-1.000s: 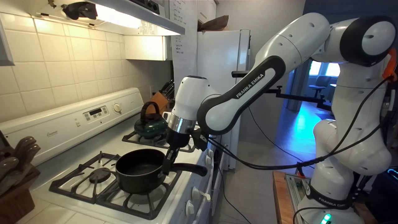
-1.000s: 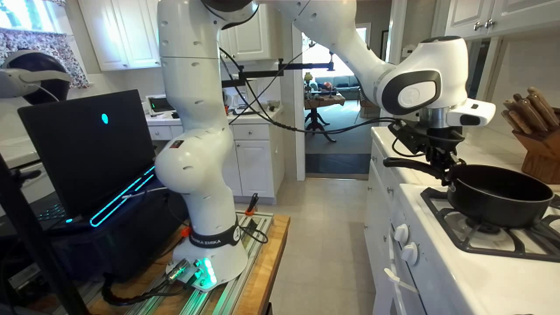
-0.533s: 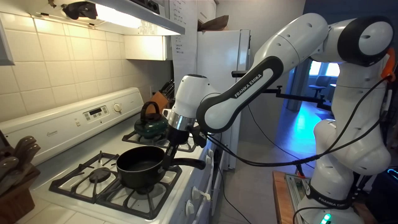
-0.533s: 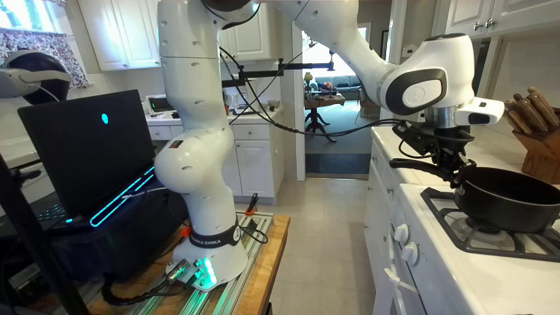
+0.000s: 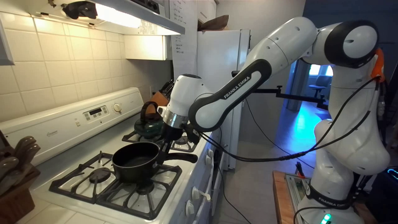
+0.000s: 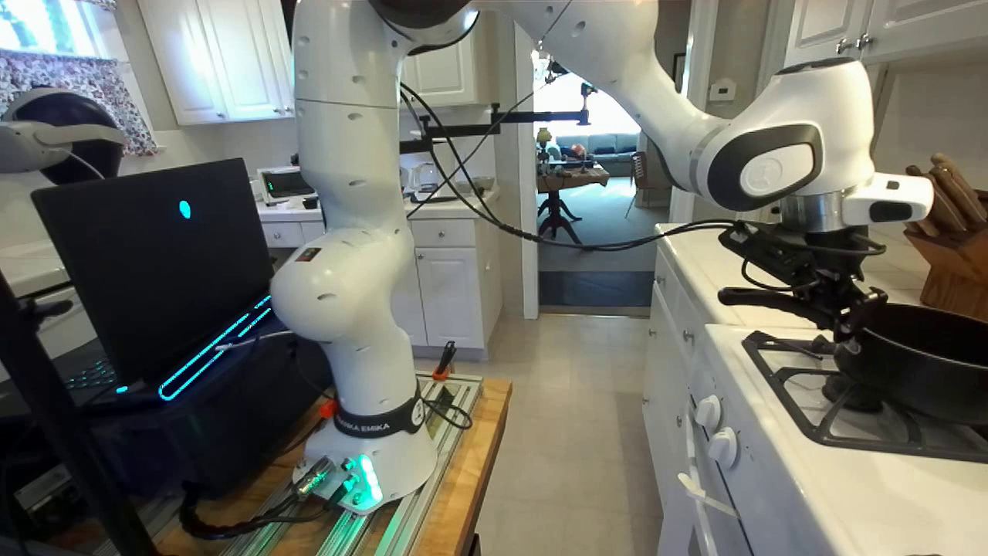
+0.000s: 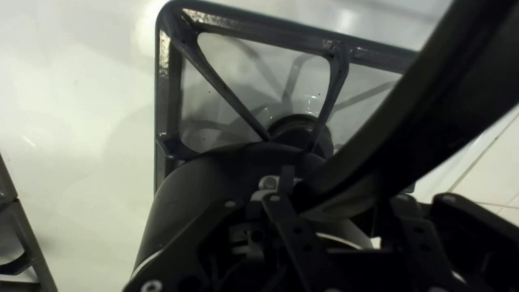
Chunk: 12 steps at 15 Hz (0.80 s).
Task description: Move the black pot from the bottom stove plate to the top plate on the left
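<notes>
Jaws drawn narrow and clamped on the handle (image 5: pixel 182 156), right where it meets the black pot (image 5: pixel 136 166), one side of the grip to each flank. In the wrist view the handle runs up between them toward the upper right corner, with the pot's round wall lying to the left (black metal on black metal, so the exact contact is hard to make out).

In both exterior views the pot is over the near grate (image 5: pixel 124 210); the rear burner (image 5: pixel 99 175) shows to one side of it, and the front burner (image 5: pixel 145 188) just below its lower edge. It seems to hang a little above the bars, though from these angles I can't be sure the base clears them. The handle points toward the front edge of the stove (image 6: pixel 864 494), away from the white back panel (image 5: pixel 71 118).

Well apart from the pot, a green kettle (image 5: pixel 147 129) stands on the far grate (image 5: pixel 128 137). Wooden-handled knives fill a block (image 6: pixel 957 270) on the tiled counter (image 6: pixel 698 262). Black cables (image 5: pixel 261 160) sag below the white arm (image 5: pixel 245 84), and a dark laptop (image 6: pixel 154 266) sits with its lid up beside the robot's base (image 6: pixel 370 463).
</notes>
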Motion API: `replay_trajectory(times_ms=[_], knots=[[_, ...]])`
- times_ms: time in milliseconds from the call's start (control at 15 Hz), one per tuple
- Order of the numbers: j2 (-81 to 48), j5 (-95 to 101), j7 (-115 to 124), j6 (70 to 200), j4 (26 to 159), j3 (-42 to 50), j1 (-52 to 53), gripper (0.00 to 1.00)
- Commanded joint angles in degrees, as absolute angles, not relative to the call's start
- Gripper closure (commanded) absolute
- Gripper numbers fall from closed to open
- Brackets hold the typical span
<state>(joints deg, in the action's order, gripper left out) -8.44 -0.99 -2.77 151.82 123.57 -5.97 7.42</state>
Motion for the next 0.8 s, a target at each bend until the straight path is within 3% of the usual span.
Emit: replay_trajectory(times_ms=[0,400,467,733], knots=[[-12.4,-0.3,-6.3,152.2,118.7,-6.3,6.5,0.92],[-15.1,-1.2,-8.8,151.0,114.9,-6.7,5.7,0.92],[-13.7,-0.7,-6.8,151.6,117.3,-6.4,6.2,0.70],[-14.2,-0.7,-7.2,151.5,116.6,-6.4,6.1,0.70]])
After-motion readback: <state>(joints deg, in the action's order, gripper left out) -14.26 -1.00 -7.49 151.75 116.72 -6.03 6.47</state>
